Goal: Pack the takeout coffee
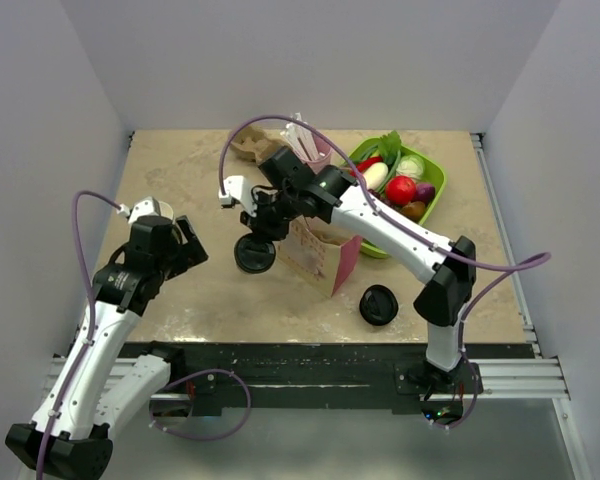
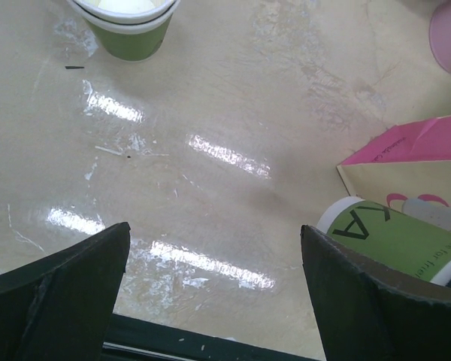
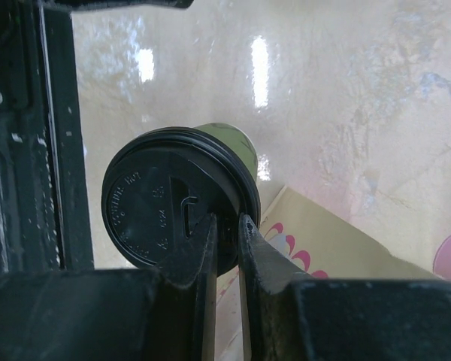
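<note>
The right claw (image 3: 225,226) grips the small olive-green, black-lidded paper cup (image 3: 177,207) by its lid rim alone; that lid could pop off, dropping it. The left claw (image 2: 214,263) stands open.

Olive-green takeout coffee (image 3: 165,195) capped in black, pink-and-cream bag (image 1: 320,262) with pink print, lime-green tray (image 1: 436,197), mottled beige table (image 1: 180,160)

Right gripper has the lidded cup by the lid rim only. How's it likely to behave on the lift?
The right gripper pinches only the lid rim of the coffee cup, so the lid may pop off or the cup swing. Paper wall: probably crushes easily. Contents unseen, so weight is unknown.
</note>
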